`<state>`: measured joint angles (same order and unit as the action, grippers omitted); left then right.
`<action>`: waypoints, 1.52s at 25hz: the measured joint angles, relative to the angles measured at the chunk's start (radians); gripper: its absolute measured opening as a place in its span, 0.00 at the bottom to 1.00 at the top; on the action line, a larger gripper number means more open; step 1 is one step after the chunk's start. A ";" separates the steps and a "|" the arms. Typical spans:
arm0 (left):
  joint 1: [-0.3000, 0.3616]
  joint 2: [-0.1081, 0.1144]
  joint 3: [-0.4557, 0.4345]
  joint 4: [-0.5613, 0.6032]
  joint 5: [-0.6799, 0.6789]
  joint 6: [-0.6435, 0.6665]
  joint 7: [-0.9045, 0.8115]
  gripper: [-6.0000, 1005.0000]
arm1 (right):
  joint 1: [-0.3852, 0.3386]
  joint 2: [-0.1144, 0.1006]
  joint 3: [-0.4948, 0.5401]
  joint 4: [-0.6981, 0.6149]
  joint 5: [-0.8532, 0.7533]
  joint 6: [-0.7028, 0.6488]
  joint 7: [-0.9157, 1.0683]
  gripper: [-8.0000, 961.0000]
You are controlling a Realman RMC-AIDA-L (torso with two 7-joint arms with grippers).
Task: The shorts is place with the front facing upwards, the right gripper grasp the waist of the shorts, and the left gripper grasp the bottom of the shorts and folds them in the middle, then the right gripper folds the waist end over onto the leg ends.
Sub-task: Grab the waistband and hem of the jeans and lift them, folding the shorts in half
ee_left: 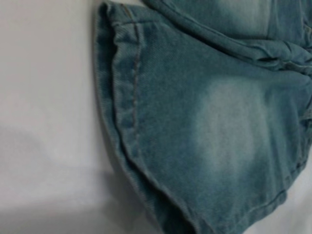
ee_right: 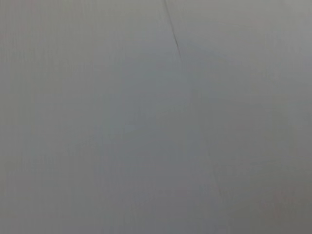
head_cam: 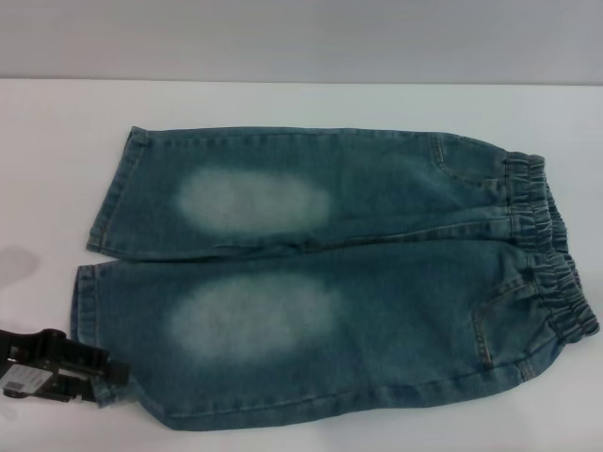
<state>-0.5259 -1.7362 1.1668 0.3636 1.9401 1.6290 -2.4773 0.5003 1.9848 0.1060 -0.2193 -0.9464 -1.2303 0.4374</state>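
Note:
Blue denim shorts [head_cam: 330, 282] lie flat and front up on the white table [head_cam: 283, 104]. Their elastic waist [head_cam: 551, 254] is at the right and both leg ends [head_cam: 99, 254] are at the left. Each leg has a faded pale patch. My left gripper [head_cam: 94, 369], black, sits at the front left, right at the near leg's hem corner. The left wrist view looks closely at that near leg's stitched hem [ee_left: 124, 97] and its pale patch. My right gripper is out of view; the right wrist view holds only a plain grey surface.
Bare white table surrounds the shorts, with a strip behind them and to the left of the leg ends. A grey wall [head_cam: 301, 38] rises behind the table's far edge.

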 joint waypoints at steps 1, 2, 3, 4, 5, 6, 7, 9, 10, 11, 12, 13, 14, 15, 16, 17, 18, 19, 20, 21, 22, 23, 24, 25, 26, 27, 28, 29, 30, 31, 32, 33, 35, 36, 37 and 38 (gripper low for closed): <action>-0.003 0.000 0.000 0.000 0.009 -0.005 -0.002 0.62 | 0.000 0.000 0.000 0.000 0.000 0.000 0.000 0.49; -0.005 0.000 0.000 0.000 0.016 -0.008 -0.003 0.58 | 0.000 0.000 0.000 0.000 0.000 0.000 0.000 0.49; -0.008 0.000 -0.001 0.000 0.029 -0.012 -0.005 0.54 | 0.000 0.000 0.000 0.000 0.000 0.000 0.000 0.49; -0.011 0.000 -0.001 0.000 0.039 -0.014 -0.007 0.50 | 0.001 0.000 0.000 0.000 0.000 0.000 0.000 0.49; -0.013 0.000 -0.001 0.000 0.044 -0.016 -0.008 0.46 | 0.001 0.000 0.000 0.000 0.000 0.000 -0.001 0.49; -0.016 -0.001 -0.001 0.000 0.050 -0.017 -0.009 0.42 | 0.001 0.000 0.000 0.000 0.000 0.000 -0.001 0.49; -0.018 -0.001 -0.001 0.000 0.053 -0.017 -0.009 0.40 | 0.000 0.000 0.000 -0.001 0.000 0.000 -0.001 0.49; -0.021 -0.001 -0.001 0.000 0.059 -0.020 -0.012 0.35 | 0.000 0.000 0.000 -0.001 0.000 0.000 -0.001 0.49; -0.021 -0.001 -0.001 0.000 0.061 -0.022 -0.014 0.33 | -0.001 0.000 0.000 -0.001 0.000 0.000 -0.001 0.49; -0.021 0.000 -0.003 0.000 0.062 -0.023 -0.015 0.30 | -0.002 0.000 0.000 -0.001 0.000 0.000 -0.001 0.49; -0.021 0.001 -0.004 0.000 0.062 -0.024 -0.017 0.28 | -0.003 0.001 0.000 -0.001 0.000 0.000 -0.001 0.49; -0.021 0.001 -0.007 0.000 0.062 -0.025 -0.020 0.25 | -0.003 0.001 0.000 -0.001 0.000 0.000 -0.001 0.49; -0.022 0.001 -0.008 0.000 0.062 -0.026 -0.022 0.23 | -0.004 0.001 0.000 -0.001 0.000 0.000 -0.001 0.49; -0.022 0.001 -0.010 0.000 0.063 -0.028 -0.026 0.20 | -0.005 0.001 0.000 -0.001 0.000 0.000 0.001 0.49; -0.022 0.001 -0.010 0.000 0.064 -0.031 -0.029 0.17 | -0.006 0.001 0.000 -0.001 0.000 0.000 0.003 0.49; -0.022 0.002 -0.010 0.000 0.064 -0.034 -0.030 0.14 | -0.006 0.001 -0.001 -0.001 0.000 0.001 0.006 0.49; -0.022 0.002 -0.010 0.001 0.064 -0.036 -0.030 0.11 | -0.007 0.001 -0.002 -0.001 0.000 0.002 0.009 0.49; -0.022 0.002 -0.010 0.002 0.065 -0.037 -0.030 0.08 | -0.007 0.001 -0.006 -0.002 -0.002 0.003 0.019 0.49; -0.022 0.002 -0.011 0.003 0.065 -0.038 -0.030 0.05 | -0.007 0.001 -0.010 -0.003 -0.005 0.003 0.034 0.49; -0.022 0.002 -0.016 0.007 0.065 -0.038 -0.030 0.05 | -0.009 0.001 -0.018 -0.007 -0.010 0.002 0.067 0.49; -0.022 0.002 -0.022 0.009 0.065 -0.038 -0.031 0.05 | -0.011 0.001 -0.036 -0.019 -0.019 0.000 0.131 0.49; -0.022 0.001 -0.034 0.011 0.065 -0.038 -0.031 0.05 | -0.015 0.000 -0.055 -0.031 -0.024 -0.001 0.179 0.49; -0.022 0.001 -0.046 0.011 0.065 -0.038 -0.030 0.05 | -0.021 -0.002 -0.088 -0.055 -0.035 -0.001 0.257 0.49; -0.021 -0.001 -0.064 0.012 0.065 -0.038 -0.029 0.05 | -0.029 -0.005 -0.134 -0.089 -0.052 -0.001 0.353 0.49; -0.021 -0.003 -0.080 0.012 0.065 -0.038 -0.028 0.05 | -0.035 -0.009 -0.169 -0.117 -0.068 0.000 0.435 0.49; -0.020 -0.004 -0.090 0.012 0.065 -0.038 -0.026 0.05 | -0.042 -0.015 -0.216 -0.155 -0.098 0.002 0.525 0.49; -0.020 -0.006 -0.098 0.013 0.065 -0.039 -0.025 0.05 | -0.048 -0.024 -0.268 -0.200 -0.139 0.004 0.626 0.49; -0.020 -0.008 -0.105 0.014 0.065 -0.042 -0.023 0.05 | -0.052 -0.035 -0.304 -0.233 -0.178 0.004 0.707 0.49; -0.020 -0.010 -0.107 0.016 0.065 -0.044 -0.021 0.05 | -0.054 -0.052 -0.347 -0.270 -0.234 0.002 0.801 0.49; -0.021 -0.013 -0.109 0.020 0.065 -0.047 -0.020 0.05 | -0.055 -0.070 -0.382 -0.299 -0.291 -0.006 0.888 0.49; -0.022 -0.017 -0.110 0.027 0.065 -0.049 -0.020 0.05 | -0.054 -0.087 -0.414 -0.323 -0.342 -0.016 0.954 0.49; -0.022 -0.020 -0.110 0.032 0.065 -0.050 -0.020 0.05 | -0.049 -0.117 -0.463 -0.364 -0.429 -0.039 1.070 0.49; -0.024 -0.027 -0.110 0.048 0.065 -0.051 -0.020 0.05 | -0.030 -0.157 -0.517 -0.420 -0.567 -0.098 1.205 0.49; -0.024 -0.028 -0.111 0.053 0.065 -0.051 -0.020 0.05 | -0.018 -0.171 -0.533 -0.445 -0.629 -0.130 1.256 0.49; -0.024 -0.030 -0.112 0.062 0.065 -0.051 -0.021 0.05 | -0.004 -0.183 -0.541 -0.471 -0.702 -0.168 1.311 0.49; -0.025 -0.031 -0.114 0.069 0.065 -0.051 -0.021 0.05 | 0.012 -0.192 -0.543 -0.506 -0.778 -0.202 1.362 0.49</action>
<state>-0.5509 -1.7672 1.0525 0.4325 2.0049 1.5780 -2.4984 0.5123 1.7925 -0.4374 -0.7249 -1.7247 -1.4327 1.7990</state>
